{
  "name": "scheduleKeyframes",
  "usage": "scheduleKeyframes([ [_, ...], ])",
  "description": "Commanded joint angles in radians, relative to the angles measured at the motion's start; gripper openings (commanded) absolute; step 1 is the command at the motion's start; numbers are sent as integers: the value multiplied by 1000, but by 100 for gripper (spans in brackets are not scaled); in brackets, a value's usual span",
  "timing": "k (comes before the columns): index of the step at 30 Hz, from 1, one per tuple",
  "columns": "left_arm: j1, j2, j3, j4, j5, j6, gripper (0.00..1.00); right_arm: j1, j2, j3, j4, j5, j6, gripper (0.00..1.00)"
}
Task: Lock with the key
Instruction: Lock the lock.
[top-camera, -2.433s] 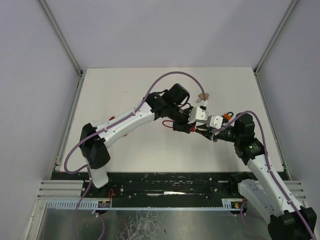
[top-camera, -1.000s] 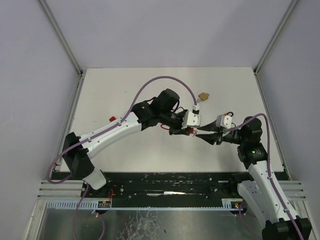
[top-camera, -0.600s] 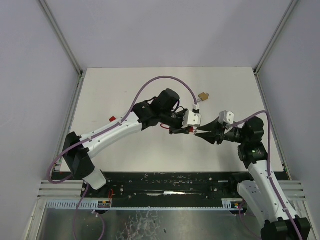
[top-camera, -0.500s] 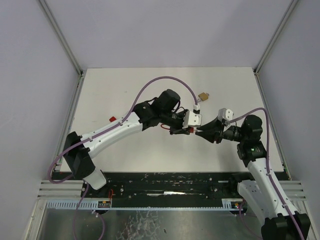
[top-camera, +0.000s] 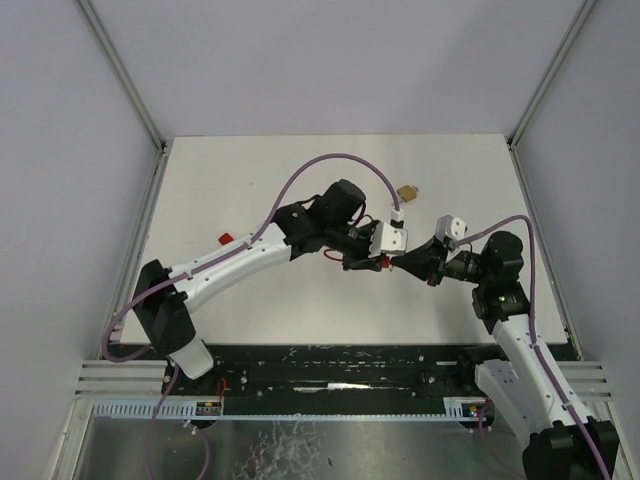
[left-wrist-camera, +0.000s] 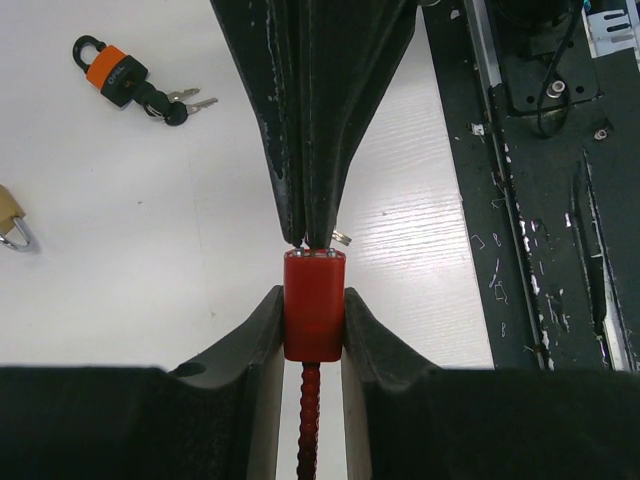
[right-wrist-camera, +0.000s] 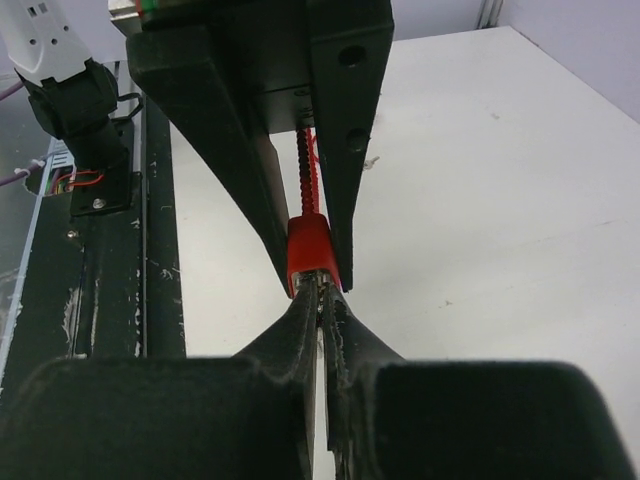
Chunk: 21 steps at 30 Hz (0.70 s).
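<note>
The red lock (left-wrist-camera: 314, 305) is a small, smooth-sided block with rounded corners, probably hard plastic over a metal core. A ribbed red cable (left-wrist-camera: 309, 420) runs out of its back end. It is held above the middle of the surface (left-wrist-camera: 150, 250), in the gap between the two arms. It looks light and rigid, but the cable is likely springy and could tug the body sideways. The flat side faces give the best purchase.

That is where the left end effector (left-wrist-camera: 313, 300) grips it, narrow, with one black finger flat on each side and the key face left bare. At that face only a silver sliver of the key (left-wrist-camera: 341, 238) shows. It is thin, stiff metal and is best pinched across its flat head so it does not roll when turned.

The right end effector (right-wrist-camera: 322, 298) meets the lock head-on, its jaws drawn almost together on what appears to be that key.

Farther off, an orange-and-black padlock (left-wrist-camera: 118, 76) with its keys and a brass padlock (top-camera: 407, 191) lie on the matte white surface.
</note>
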Motion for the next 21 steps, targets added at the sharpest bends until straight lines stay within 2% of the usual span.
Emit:
scheduleKeyframes([
  [1, -7, -5, 48, 40, 8, 1, 0, 3, -6, 52, -116, 14, -134, 6],
  [3, -7, -3, 53, 31, 3, 4, 0, 6, -10, 58, -151, 17, -172, 11],
  [9, -6, 11, 74, -2, -7, 7, 0, 24, -24, 98, -313, 58, -376, 14],
  [11, -7, 12, 73, -5, -5, 8, 0, 24, -26, 101, -321, 79, -394, 18],
  [15, -6, 27, 88, -25, -2, 13, 0, 34, -26, 108, -336, 120, -429, 19],
  [17, -6, 33, 94, -36, -3, 14, 0, 35, -30, 111, -335, 148, -432, 24],
  [21, -6, 38, 97, -42, -2, 16, 0, 35, -36, 112, -328, 146, -426, 23],
])
